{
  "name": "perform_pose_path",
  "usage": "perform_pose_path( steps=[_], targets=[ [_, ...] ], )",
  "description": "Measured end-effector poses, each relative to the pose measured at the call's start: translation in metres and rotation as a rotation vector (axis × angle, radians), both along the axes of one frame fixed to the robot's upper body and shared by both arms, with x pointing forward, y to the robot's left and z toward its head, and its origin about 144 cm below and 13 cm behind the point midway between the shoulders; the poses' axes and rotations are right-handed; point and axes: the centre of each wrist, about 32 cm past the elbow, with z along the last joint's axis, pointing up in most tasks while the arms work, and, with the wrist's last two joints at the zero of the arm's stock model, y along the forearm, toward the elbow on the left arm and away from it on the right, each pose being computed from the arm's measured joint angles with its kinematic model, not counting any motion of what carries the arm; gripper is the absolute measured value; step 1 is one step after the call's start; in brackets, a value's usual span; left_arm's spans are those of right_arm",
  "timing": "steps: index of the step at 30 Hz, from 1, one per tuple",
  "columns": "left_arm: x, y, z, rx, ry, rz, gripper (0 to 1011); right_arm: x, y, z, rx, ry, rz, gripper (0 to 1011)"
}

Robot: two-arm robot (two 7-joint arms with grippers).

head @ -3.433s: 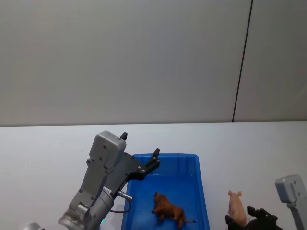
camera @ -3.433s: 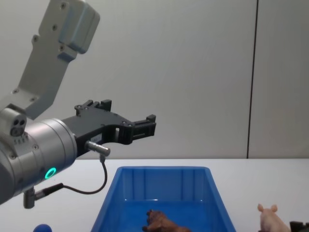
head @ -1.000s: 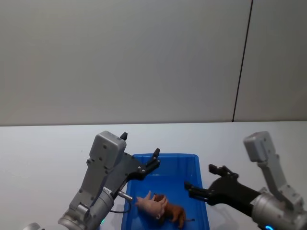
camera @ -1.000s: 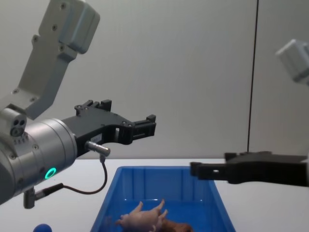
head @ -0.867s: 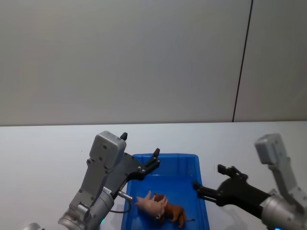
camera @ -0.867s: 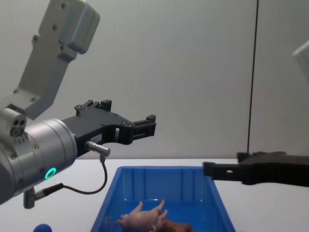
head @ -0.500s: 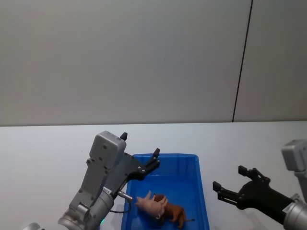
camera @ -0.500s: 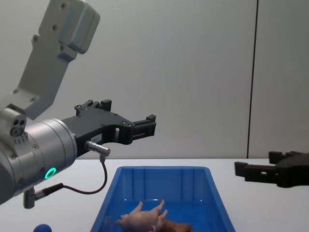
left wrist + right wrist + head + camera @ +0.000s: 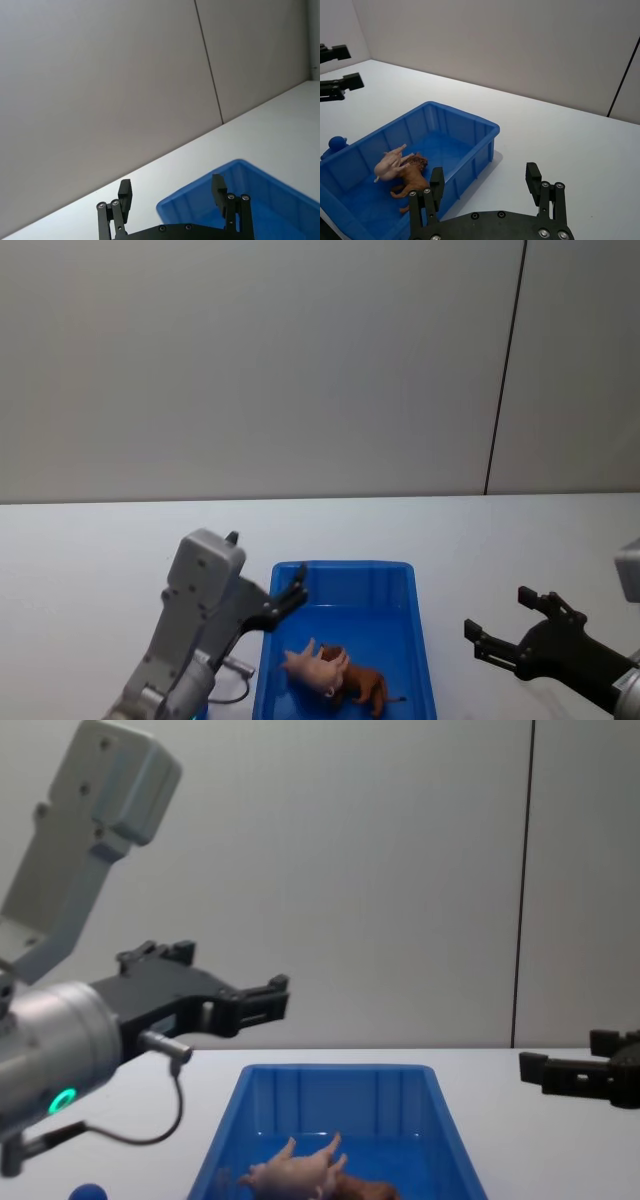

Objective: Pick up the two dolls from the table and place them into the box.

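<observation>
Both pig (image 9: 312,667) and lion (image 9: 362,685) lie in the box (image 9: 340,566) — between left hand (image 9: 266,565) and right hand (image 9: 497,612), each spread wide, empty.

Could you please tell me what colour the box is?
The box is bright blue; the right wrist view shows it best.

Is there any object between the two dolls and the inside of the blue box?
Nothing visible: the pig and the lion already lie inside the box, touching. The left gripper is open by its left rim, the right gripper open over the table.
</observation>
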Motion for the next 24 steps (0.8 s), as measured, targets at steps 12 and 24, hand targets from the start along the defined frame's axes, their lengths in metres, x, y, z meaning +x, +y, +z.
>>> perform_pose_path(
  steps=[12, 24],
  targets=[
    [-0.038, 0.020, -0.015, 0.026, 0.090, 0.129, 1003, -0.003, -0.004, 0.000, -0.001, -0.005, -0.006, 1001],
    [-0.062, 0.033, -0.041, 0.013, 0.184, 0.191, 1003, -0.003, -0.006, 0.000, -0.002, -0.007, -0.009, 1001]
  ],
)
